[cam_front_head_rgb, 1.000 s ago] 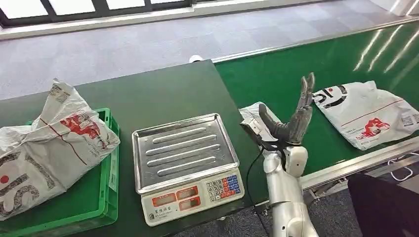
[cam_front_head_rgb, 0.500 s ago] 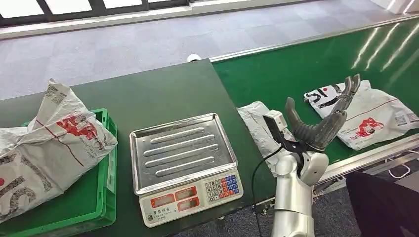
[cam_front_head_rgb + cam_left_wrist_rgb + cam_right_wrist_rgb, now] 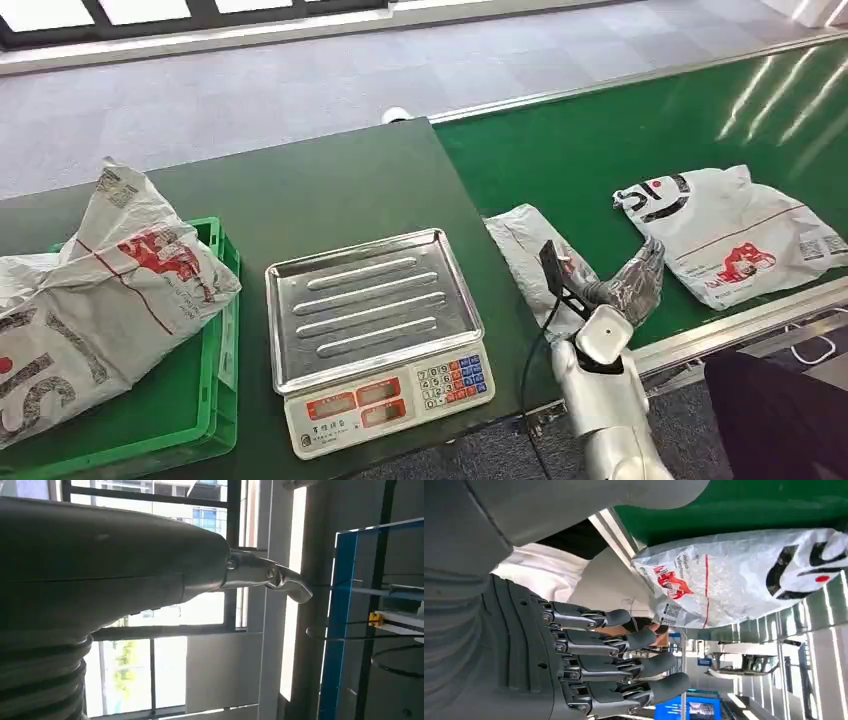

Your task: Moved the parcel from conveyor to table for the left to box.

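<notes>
Head view: right hand (image 3: 632, 285) is hovering at the near edge of the conveyor (image 3: 620, 140), fingers (image 3: 624, 641) apart and holding nothing. Right wrist view is showing the same: fingers extended side by side, nothing between them.

Parcel (image 3: 735, 230) is lying flat on the belt, well apart from the counter (image 3: 330, 190), just beyond the right hand and off to its right. Its long axis is running roughly along the belt, near edge close to the conveyor's metal rail. A smaller bag (image 3: 530, 255) is lying at the belt end between hand and scale (image 3: 375, 335), touching or nearly touching the counter edge.

Judgement: right hand is clearly the nearer one; reach is going outward and rightward. Open belt is lying behind the parcel, so room for sliding fingers in is good; the rail side is tight.

Left hand (image 3: 265, 575): left wrist view is showing its cover and thumb against windows; cannot tell how its fingers lie.

Crate (image 3: 215, 400) at counter's left is already carrying a bag (image 3: 100, 290).
</notes>
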`<state>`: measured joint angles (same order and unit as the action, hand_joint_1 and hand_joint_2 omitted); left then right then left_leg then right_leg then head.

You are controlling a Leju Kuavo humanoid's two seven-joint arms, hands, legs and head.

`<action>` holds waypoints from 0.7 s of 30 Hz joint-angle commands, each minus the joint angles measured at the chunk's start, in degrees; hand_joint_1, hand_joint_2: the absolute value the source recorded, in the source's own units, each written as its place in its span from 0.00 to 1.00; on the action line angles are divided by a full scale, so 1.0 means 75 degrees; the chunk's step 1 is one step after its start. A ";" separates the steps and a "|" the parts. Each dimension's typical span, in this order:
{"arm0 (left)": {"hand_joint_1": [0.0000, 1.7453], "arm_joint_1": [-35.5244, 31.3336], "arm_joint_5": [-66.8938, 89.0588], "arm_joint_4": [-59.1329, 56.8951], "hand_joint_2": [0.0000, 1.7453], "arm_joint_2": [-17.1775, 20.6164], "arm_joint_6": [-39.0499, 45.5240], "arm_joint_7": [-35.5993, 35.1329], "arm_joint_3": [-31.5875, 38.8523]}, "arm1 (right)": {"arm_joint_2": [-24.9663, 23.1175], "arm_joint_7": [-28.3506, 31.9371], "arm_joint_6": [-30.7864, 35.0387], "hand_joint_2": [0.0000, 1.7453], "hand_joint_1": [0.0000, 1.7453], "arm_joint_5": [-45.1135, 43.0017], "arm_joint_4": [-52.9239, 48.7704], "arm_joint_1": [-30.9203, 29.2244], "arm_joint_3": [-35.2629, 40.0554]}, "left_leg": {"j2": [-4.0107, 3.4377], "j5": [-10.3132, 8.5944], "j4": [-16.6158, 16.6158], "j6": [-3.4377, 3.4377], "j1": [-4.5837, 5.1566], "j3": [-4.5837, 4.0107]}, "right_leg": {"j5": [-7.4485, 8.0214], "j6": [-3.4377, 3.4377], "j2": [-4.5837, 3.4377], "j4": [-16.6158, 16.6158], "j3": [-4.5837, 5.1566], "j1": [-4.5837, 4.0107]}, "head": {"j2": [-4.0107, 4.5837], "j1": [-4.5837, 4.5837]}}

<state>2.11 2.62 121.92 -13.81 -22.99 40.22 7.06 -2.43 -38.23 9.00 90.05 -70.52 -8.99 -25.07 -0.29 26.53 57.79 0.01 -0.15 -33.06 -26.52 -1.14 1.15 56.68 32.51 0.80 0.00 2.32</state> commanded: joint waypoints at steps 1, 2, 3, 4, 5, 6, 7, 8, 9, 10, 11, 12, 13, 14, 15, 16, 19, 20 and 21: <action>0.00 0.0083 0.0016 -0.0204 1.00 -0.0046 0.0010 -0.0029 0.0055 | 0.0367 0.0103 0.0021 1.00 0.00 -0.0007 0.1299 -0.0213 0.0195 | -0.0012 0.0002 -0.0009 -0.0004 -0.0003 0.0012 | 0.0004 0.0005 -0.0023 -0.0010 -0.0007 -0.0003 | -0.0003 0.0000; 0.00 0.0076 0.0047 -0.0206 1.00 -0.0049 0.0038 -0.0029 0.0081 | 0.0355 0.0195 -0.0071 1.00 0.00 -0.0007 0.1366 -0.0271 0.0153 | -0.0018 0.0001 -0.0020 -0.0006 -0.0001 0.0019 | 0.0007 0.0009 -0.0036 -0.0015 -0.0008 0.0000 | -0.0003 0.0000; 0.00 0.0073 0.0039 -0.0205 1.00 -0.0047 0.0038 -0.0029 0.0085 | 0.0350 0.0212 -0.0087 1.00 0.00 -0.0007 0.1387 -0.0290 0.0139 | -0.0013 0.0003 -0.0010 -0.0007 -0.0007 0.0012 | 0.0005 0.0007 -0.0030 -0.0011 -0.0005 -0.0006 | -0.0003 0.0003; 0.00 0.0093 0.0030 -0.0182 1.00 -0.0048 0.0061 -0.0029 0.0119 | 0.0362 0.0256 -0.0085 1.00 0.00 -0.0007 0.1520 -0.0380 0.0156 | -0.0016 0.0002 -0.0013 -0.0007 -0.0003 0.0015 | 0.0005 0.0009 -0.0036 -0.0010 -0.0005 -0.0003 | -0.0003 0.0000; 0.00 0.0093 0.0030 -0.0182 1.00 -0.0048 0.0061 -0.0029 0.0119 | 0.0362 0.0256 -0.0085 1.00 0.00 -0.0007 0.1520 -0.0380 0.0156 | -0.0016 0.0003 -0.0010 -0.0006 -0.0003 0.0012 | 0.0002 0.0011 -0.0031 -0.0007 -0.0003 -0.0002 | -0.0003 0.0003; 0.00 0.0103 0.0039 -0.0171 1.00 -0.0037 0.0054 -0.0029 0.0123 | 0.0344 0.0271 -0.0079 1.00 0.00 -0.0007 0.1600 -0.0463 0.0154 | -0.0020 0.0000 -0.0016 -0.0006 -0.0002 0.0014 | 0.0006 0.0012 -0.0038 -0.0012 -0.0003 -0.0001 | -0.0003 0.0003; 0.00 0.0106 0.0040 -0.0169 1.00 -0.0040 0.0052 -0.0029 0.0121 | 0.0348 0.0270 -0.0075 1.00 0.00 -0.0007 0.1612 -0.0471 0.0160 | -0.0025 0.0000 -0.0018 -0.0007 -0.0003 0.0017 | 0.0007 0.0015 -0.0046 -0.0013 -0.0003 -0.0002 | -0.0003 0.0003; 0.00 0.0103 0.0057 -0.0165 1.00 -0.0042 0.0058 -0.0029 0.0104 | 0.0294 0.0391 -0.0133 1.00 0.00 -0.0007 0.1683 -0.0539 0.0064 | -0.0027 0.0001 -0.0014 -0.0007 -0.0002 0.0014 | 0.0006 0.0014 -0.0045 -0.0008 0.0000 -0.0001 | -0.0003 0.0003; 0.00 0.0094 0.0065 -0.0173 1.00 -0.0042 0.0063 -0.0029 0.0095 | 0.0284 0.0419 -0.0170 1.00 0.00 -0.0007 0.1743 -0.0568 0.0030 | -0.0030 -0.0002 -0.0019 -0.0008 -0.0002 0.0014 | 0.0011 0.0016 -0.0052 -0.0014 0.0001 -0.0001 | 0.0000 0.0003; 0.00 0.0085 0.0053 -0.0183 1.00 -0.0039 0.0051 -0.0029 0.0084 | 0.0298 0.0426 -0.0292 1.00 0.00 -0.0007 0.1850 -0.0600 0.0010 | -0.0024 0.0000 -0.0013 -0.0007 -0.0002 0.0009 | 0.0007 0.0014 -0.0042 -0.0008 0.0003 -0.0001 | 0.0000 0.0003; 0.00 0.0056 0.0057 -0.0211 1.00 -0.0042 0.0053 -0.0029 0.0080 | 0.0289 0.0479 -0.0337 1.00 0.00 -0.0007 0.2038 -0.0663 -0.0076 | -0.0021 -0.0002 -0.0017 -0.0008 -0.0002 0.0011 | 0.0008 0.0015 -0.0041 -0.0011 0.0000 -0.0001 | -0.0003 0.0003; 0.00 0.0056 0.0057 -0.0211 1.00 -0.0042 0.0053 -0.0029 0.0080 | 0.0289 0.0479 -0.0337 1.00 0.00 -0.0007 0.2038 -0.0663 -0.0076 | -0.0021 0.0000 -0.0014 -0.0008 -0.0003 0.0011 | 0.0005 0.0014 -0.0039 -0.0008 0.0001 -0.0002 | -0.0003 0.0003; 0.00 0.0029 0.0060 -0.0235 1.00 -0.0038 0.0053 -0.0029 0.0079 | 0.0317 0.0526 -0.0366 1.00 0.00 -0.0007 0.2230 -0.0701 -0.0118 | -0.0015 0.0002 -0.0008 -0.0007 -0.0005 0.0009 | 0.0001 0.0012 -0.0028 -0.0004 0.0000 -0.0004 | -0.0003 0.0002; 0.00 0.0006 0.0058 -0.0261 1.00 -0.0034 0.0050 -0.0029 0.0074 | 0.0373 0.0536 -0.0357 1.00 0.00 -0.0007 0.2463 -0.0773 -0.0107 | -0.0015 -0.0002 -0.0014 -0.0007 -0.0004 0.0011 | 0.0005 0.0014 -0.0032 -0.0011 -0.0001 -0.0003 | -0.0003 0.0000; 0.00 -0.0035 0.0060 -0.0302 1.00 -0.0032 0.0045 -0.0029 0.0075 | 0.0361 0.0630 -0.0335 1.00 0.00 -0.0007 0.2695 -0.0844 -0.0210 | -0.0013 -0.0001 -0.0012 -0.0007 -0.0007 0.0013 | 0.0004 0.0013 -0.0026 -0.0012 -0.0006 -0.0006 | 0.0000 0.0003; 0.00 -0.0102 0.0084 -0.0353 1.00 -0.0005 0.0055 -0.0029 0.0066 | 0.0437 0.0828 -0.0098 1.00 0.00 -0.0007 0.3287 -0.1008 -0.0230 | -0.0014 -0.0001 -0.0012 -0.0007 -0.0005 0.0012 | 0.0004 0.0013 -0.0028 -0.0009 -0.0003 -0.0004 | -0.0003 0.0000; 0.00 -0.0158 0.0110 -0.0377 1.00 0.0051 0.0031 -0.0029 0.0016 | 0.0371 0.1322 0.0020 1.00 0.00 -0.0081 0.3707 -0.1181 -0.0447 | -0.0014 0.0000 -0.0012 -0.0008 -0.0007 0.0017 | 0.0002 0.0013 -0.0025 -0.0011 -0.0009 -0.0005 | -0.0003 0.0003; 0.00 -0.0158 0.0110 -0.0377 1.00 0.0051 0.0031 -0.0029 0.0016 | 0.0371 0.1322 0.0020 1.00 0.00 -0.0081 0.3707 -0.1181 -0.0447 | -0.0011 -0.0005 -0.0019 -0.0008 -0.0007 0.0019 | 0.0007 0.0014 -0.0028 -0.0019 -0.0011 -0.0006 | 0.0000 0.0002; 0.00 -0.0158 0.0110 -0.0377 1.00 0.0051 0.0031 -0.0029 0.0016 | 0.0371 0.1322 0.0020 1.00 0.00 -0.0081 0.3707 -0.1181 -0.0447 | -0.0014 -0.0001 -0.0011 -0.0008 -0.0004 0.0013 | 0.0001 0.0014 -0.0026 -0.0006 -0.0001 -0.0003 | -0.0003 0.0003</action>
<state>2.71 3.21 121.87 -13.84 -22.73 40.22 7.13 -0.22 -30.42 8.29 89.90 -55.31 -13.21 -25.07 -0.41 26.54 57.78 -0.03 -0.15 -33.03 -26.55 -1.08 1.02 56.72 32.59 0.80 -0.02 2.34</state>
